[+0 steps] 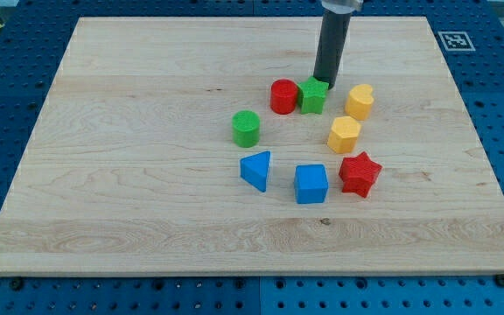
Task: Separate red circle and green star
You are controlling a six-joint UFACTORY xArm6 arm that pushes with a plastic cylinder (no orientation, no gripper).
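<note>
Wooden board [147,201] on a blue pegboard bench [16,26]; eight blocks in a loose ring near the middle. Red circle [283,96] and green star [313,95] sit at the ring's top, side by side and touching or very nearly so; star on the view's right of the circle. No pincer on this arm, so nothing to open or close; only a dark rod; my tip [325,83] stands just behind the green star, at its upper edge, seemingly in contact.

Others: green cylinder [246,128] at the view's left; blue triangle [256,170]; blue cube [311,184]; red star [360,173]; yellow hexagon [344,135]; yellow heart [360,101] near the green star's right.

Judgement: separation not yet done; the pair sits together; whole push remains; heart limits rightward room.
</note>
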